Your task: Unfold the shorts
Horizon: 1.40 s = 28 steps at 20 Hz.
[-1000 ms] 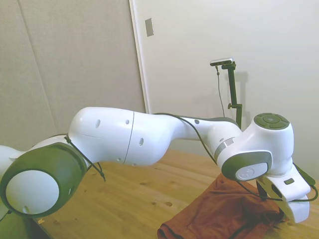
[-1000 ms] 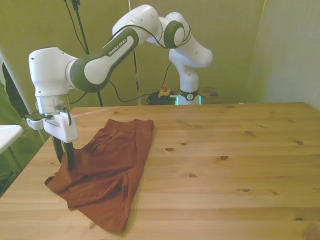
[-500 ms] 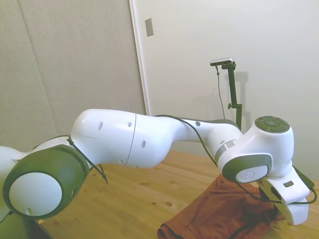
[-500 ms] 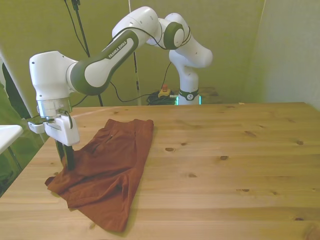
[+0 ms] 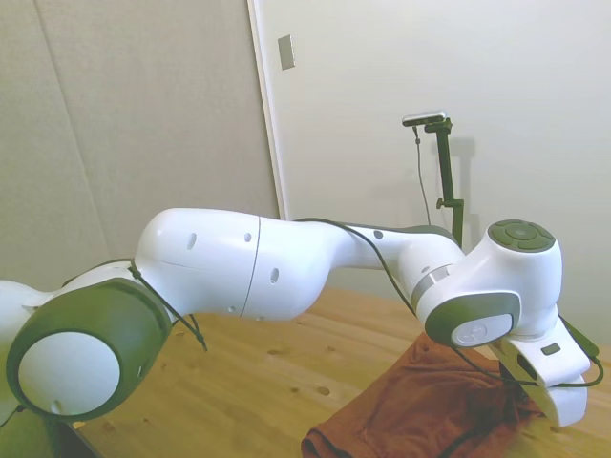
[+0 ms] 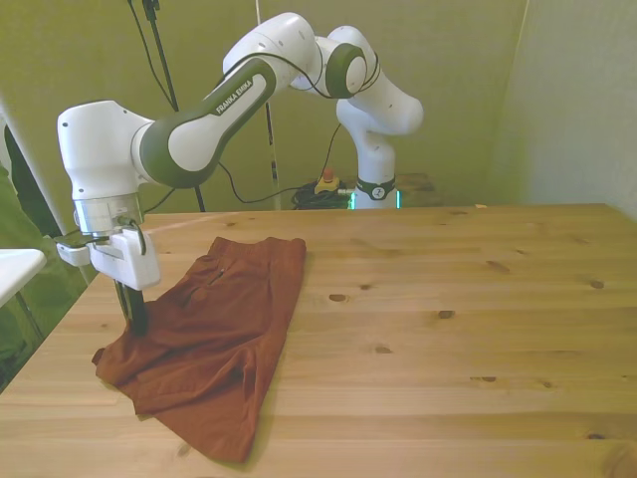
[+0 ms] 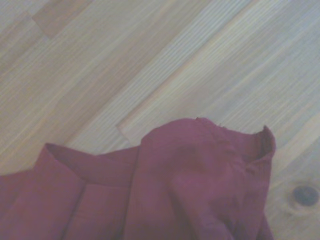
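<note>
Front view shows the shorts [image 6: 214,344] lying rumpled on the table [image 6: 448,329] toward its left. The gripper [image 6: 133,317] stands at their left edge, its dark fingers closed together, apparently pinching the cloth.

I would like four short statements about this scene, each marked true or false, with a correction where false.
1. The shorts lie on the front view's left part of the table. True.
2. The shorts are spread out flat and fully unfolded. False: they are still folded and rumpled.
3. The pincer is at the edge of the shorts on the front view's left. True.
4. A second cloth lies on the table. False: the shorts are the only cloth in view.
</note>
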Tool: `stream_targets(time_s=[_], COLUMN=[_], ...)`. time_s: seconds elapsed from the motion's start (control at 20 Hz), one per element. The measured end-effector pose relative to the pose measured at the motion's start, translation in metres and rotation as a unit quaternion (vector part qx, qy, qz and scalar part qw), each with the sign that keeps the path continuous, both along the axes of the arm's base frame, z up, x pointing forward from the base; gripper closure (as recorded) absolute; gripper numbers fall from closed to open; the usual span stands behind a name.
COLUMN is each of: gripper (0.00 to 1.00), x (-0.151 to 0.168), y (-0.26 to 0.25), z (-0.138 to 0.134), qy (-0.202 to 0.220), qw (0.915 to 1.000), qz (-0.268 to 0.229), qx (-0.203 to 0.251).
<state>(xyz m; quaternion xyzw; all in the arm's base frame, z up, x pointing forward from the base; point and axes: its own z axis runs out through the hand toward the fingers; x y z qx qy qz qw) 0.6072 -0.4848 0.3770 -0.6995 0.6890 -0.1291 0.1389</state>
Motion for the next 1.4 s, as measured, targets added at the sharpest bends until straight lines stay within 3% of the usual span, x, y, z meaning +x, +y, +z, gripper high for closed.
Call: stream_targets(time_s=[0.35,0.5,0.65,1.1,1.4], gripper=[1.0,1.0,1.0,1.0,1.0], x=[0.014,0.03,0.044,0.066,0.074], y=[0.033,0.09,0.157,0.355,0.435], z=[0.051,0.085,0.102,0.117,0.093], qy=[-0.027,-0.032,-0.029,-0.015,0.009], qw=[0.9991,0.9961,0.9909,0.9695,0.9563], qz=[0.031,0.07,0.11,0.203,0.241], qx=[-0.016,-0.043,-0.072,-0.137,-0.166])
